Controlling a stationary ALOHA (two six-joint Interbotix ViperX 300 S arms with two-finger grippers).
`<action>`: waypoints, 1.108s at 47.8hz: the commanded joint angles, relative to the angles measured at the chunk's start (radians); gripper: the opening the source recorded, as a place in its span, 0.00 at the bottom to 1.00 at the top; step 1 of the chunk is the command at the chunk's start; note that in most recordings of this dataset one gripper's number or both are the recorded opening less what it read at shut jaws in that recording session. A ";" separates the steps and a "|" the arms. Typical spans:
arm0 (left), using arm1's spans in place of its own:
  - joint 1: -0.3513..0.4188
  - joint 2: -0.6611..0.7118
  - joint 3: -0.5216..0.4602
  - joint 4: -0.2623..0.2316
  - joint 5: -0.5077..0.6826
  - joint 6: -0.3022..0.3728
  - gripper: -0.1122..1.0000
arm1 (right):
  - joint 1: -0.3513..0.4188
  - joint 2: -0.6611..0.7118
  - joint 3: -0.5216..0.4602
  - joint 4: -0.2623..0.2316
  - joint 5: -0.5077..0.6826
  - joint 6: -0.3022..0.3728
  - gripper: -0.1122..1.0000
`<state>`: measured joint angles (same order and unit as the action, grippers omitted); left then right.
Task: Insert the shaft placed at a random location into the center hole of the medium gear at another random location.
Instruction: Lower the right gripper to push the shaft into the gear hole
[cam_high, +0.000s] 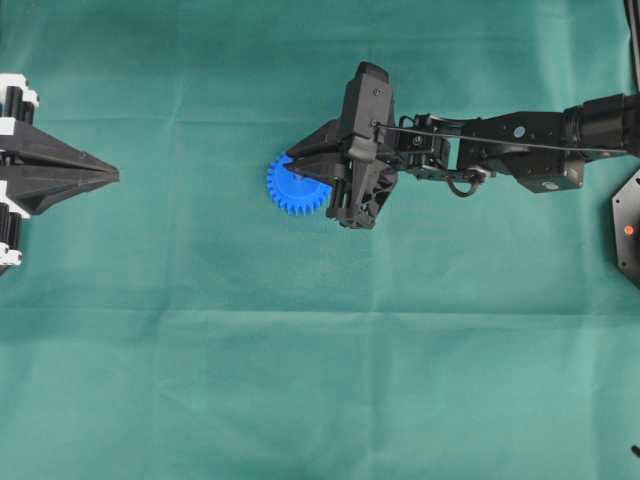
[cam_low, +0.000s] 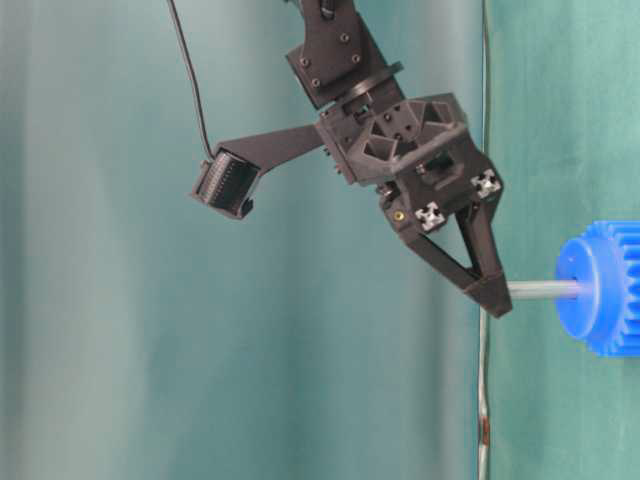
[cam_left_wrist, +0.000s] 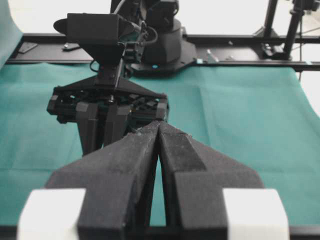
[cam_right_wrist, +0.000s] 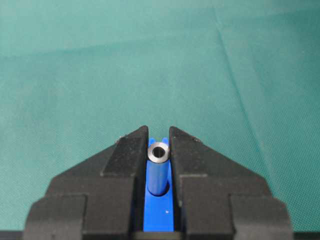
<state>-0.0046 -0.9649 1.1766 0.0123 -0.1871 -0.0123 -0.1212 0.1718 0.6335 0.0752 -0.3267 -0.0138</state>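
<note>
The medium gear (cam_high: 288, 187) is bright blue and lies flat on the green cloth, partly under my right gripper (cam_high: 305, 168). That gripper points slantwise and is shut on the shaft (cam_right_wrist: 159, 167), a silvery pin held upright between its fingertips. The pin's lower end sits in the center hole (cam_right_wrist: 168, 189) of the blue hub. In the table-level view the shaft (cam_low: 540, 290) bridges the right gripper (cam_low: 492, 295) and the gear (cam_low: 605, 285). My left gripper (cam_high: 112, 175) rests far to the left, shut and empty; in its own wrist view the left gripper (cam_left_wrist: 159, 126) has its tips touching.
The right arm (cam_high: 500, 140) reaches in from the right edge. A black base with a red light (cam_high: 628, 228) sits at the far right. A black frame rail (cam_left_wrist: 240, 62) runs along the cloth's far side in the left wrist view.
</note>
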 joint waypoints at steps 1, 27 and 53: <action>-0.002 0.009 -0.025 0.002 -0.006 -0.002 0.10 | -0.002 -0.015 -0.011 0.003 -0.005 0.011 0.21; -0.002 0.009 -0.025 0.002 -0.006 -0.002 0.10 | 0.000 0.017 -0.018 0.003 -0.006 0.011 0.21; -0.002 0.011 -0.023 0.003 -0.006 0.000 0.10 | 0.000 0.067 -0.020 0.003 -0.035 0.011 0.21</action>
<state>-0.0046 -0.9633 1.1766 0.0138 -0.1871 -0.0123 -0.1197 0.2531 0.6320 0.0752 -0.3467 -0.0123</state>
